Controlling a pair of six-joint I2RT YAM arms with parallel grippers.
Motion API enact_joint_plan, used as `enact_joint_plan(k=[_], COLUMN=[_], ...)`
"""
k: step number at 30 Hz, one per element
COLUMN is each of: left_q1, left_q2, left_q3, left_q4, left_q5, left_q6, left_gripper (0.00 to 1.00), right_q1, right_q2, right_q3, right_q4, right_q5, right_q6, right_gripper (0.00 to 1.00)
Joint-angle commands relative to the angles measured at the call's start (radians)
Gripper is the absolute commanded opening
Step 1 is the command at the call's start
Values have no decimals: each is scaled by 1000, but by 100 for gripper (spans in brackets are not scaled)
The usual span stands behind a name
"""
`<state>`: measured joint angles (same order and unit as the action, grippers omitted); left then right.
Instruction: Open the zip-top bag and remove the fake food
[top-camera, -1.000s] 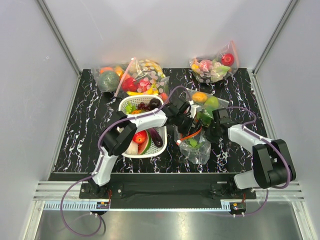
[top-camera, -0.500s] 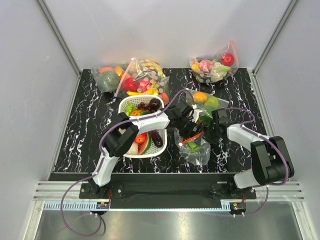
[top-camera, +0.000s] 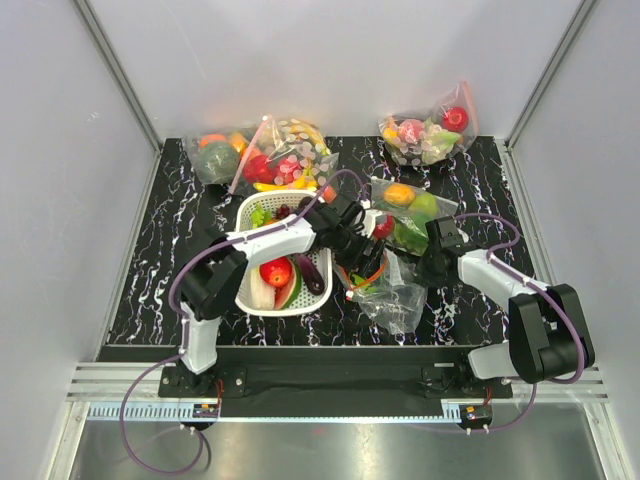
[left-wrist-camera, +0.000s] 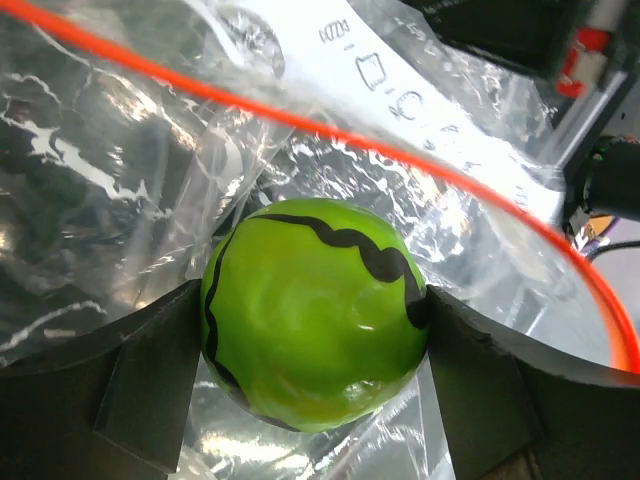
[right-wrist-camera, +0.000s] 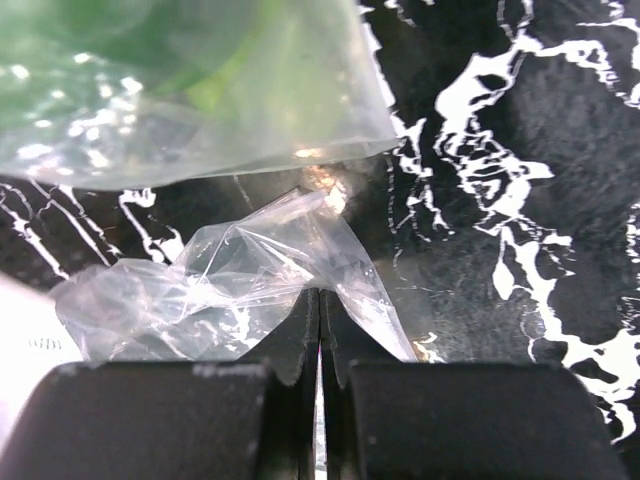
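Left gripper (left-wrist-camera: 315, 400) squeezed the green fruit (left-wrist-camera: 310, 310) inside the zip-top bag (left-wrist-camera: 120, 200), my right gripper (right-wrist-camera: 320, 300) pinched its film; round, slick, it could have squirted free, or film slipped.

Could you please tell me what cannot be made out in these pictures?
Top view: the left gripper's fingertips, hidden by its own wrist and the bag.
Left wrist view: anything behind the green fruit, blocked by it and plastic glare.
Right wrist view: most of the bag, cut off by the frame.

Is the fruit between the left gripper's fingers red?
No, the round fruit held by the left gripper is green with a black wavy line.
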<state>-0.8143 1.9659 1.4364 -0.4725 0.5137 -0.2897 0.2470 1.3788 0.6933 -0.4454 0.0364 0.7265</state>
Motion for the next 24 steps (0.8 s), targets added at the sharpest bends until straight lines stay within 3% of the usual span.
enact_joint_plan(k=[1,10,21,24], left_q1=[7,96,155,237], left_q2=[-93,-213,-275,-320], left_q3=[-1,-2,48,81], left_q4=[-28,-68,8,-9], left_q5=[-23,-43,-27,-58], left_q6=[40,54,-32,-48], left_gripper=[61,61,61,60], right_q1=[-15,-44,-49,-55], right_q2=[-27,-38,-27,-44], right_q3=[31,46,71,69], right_q4=[-29,-26,-13,-25], right_q5=[80,117,112,123], right_q6=[-15,-35,-53,-64], right_gripper=[0,0,0,0])
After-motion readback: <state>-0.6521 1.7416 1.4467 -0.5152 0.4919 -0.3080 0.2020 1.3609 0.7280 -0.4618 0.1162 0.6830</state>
